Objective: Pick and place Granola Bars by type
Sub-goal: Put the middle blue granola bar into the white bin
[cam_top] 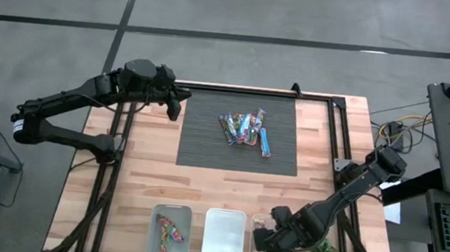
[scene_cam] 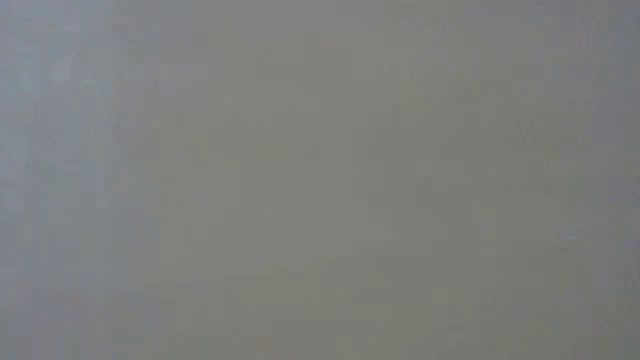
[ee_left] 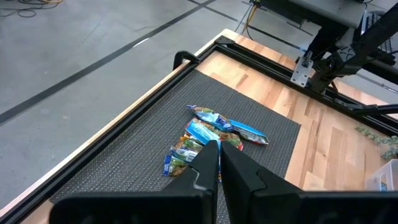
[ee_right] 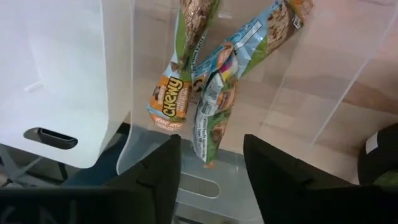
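Right claw (ee_right: 208, 177) apart over right bin (ee_right: 292, 118), bars (ee_right: 214, 93) lying below it (sorted by type). Left claw (ee_left: 219, 163) together, waiting left of pile (ee_left: 205, 137).

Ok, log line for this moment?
right gripper: open over right bin, bars inside | left gripper: shut, at mat's left edge

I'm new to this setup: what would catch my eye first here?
A heap of bright granola bars lies on the dark mat at the table's far middle. The right gripper hangs, jaws apart, over the rightmost clear bin, where bars lie. The left gripper waits shut at the mat's left edge.
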Available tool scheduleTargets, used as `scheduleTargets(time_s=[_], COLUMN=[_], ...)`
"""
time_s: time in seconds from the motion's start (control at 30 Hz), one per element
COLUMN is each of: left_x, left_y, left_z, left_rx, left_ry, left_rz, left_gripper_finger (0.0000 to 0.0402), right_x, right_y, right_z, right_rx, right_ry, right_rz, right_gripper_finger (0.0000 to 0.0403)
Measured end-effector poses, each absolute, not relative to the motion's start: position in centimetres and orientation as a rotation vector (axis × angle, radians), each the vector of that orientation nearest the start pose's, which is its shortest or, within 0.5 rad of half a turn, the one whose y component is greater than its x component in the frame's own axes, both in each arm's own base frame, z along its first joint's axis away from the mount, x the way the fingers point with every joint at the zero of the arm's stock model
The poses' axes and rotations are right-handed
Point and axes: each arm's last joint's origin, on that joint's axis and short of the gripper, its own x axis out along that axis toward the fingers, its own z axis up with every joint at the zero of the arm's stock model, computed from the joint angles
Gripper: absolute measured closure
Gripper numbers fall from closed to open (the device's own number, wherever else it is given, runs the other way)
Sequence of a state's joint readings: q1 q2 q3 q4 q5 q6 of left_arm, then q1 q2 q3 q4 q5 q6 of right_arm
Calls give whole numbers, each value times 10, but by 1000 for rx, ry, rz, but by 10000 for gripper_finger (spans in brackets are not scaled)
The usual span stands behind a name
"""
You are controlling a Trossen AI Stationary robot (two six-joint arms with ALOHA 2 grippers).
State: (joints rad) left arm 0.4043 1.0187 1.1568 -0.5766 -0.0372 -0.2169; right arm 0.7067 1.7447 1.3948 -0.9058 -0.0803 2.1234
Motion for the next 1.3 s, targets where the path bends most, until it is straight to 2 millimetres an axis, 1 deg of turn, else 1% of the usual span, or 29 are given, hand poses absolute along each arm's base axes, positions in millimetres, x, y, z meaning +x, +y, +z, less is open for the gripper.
scheduleTargets(time_s=[0.17, 0.3, 0.43, 0.73, 0.83, 0.97, 1.07, 1.2, 1.3], left_x=[187, 187, 187, 187, 187, 187, 187, 187, 187], left_y=[81, 81, 81, 81, 81, 81, 81, 81, 81], left_z=[380, 380, 380, 380, 380, 380, 380, 380, 380], left_rx=[-291, -291, -291, -291, -291, -292, -293, -293, -293], left_ry=[386, 387, 387, 386, 387, 387, 387, 387, 387], left_rz=[481, 480, 481, 481, 481, 476, 471, 469, 469], left_gripper_finger=[401, 401, 401, 401, 401, 401, 401, 401, 401], right_x=[262, 262, 262, 269, 272, 273, 270, 258, 248], right_y=[227, 226, 226, 218, 212, 201, 188, 166, 149], right_z=[245, 246, 246, 246, 248, 262, 277, 299, 312], right_rx=[1340, 1329, 1312, 1277, 1277, 1288, 1287, 1271, 1223], right_ry=[1304, 1306, 1310, 1307, 1299, 1230, 1136, 1023, 971], right_rz=[-792, -782, -766, -737, -727, -700, -688, -730, -748], right_gripper_finger=[230, 243, 277, 383, 393, 394, 394, 394, 394])
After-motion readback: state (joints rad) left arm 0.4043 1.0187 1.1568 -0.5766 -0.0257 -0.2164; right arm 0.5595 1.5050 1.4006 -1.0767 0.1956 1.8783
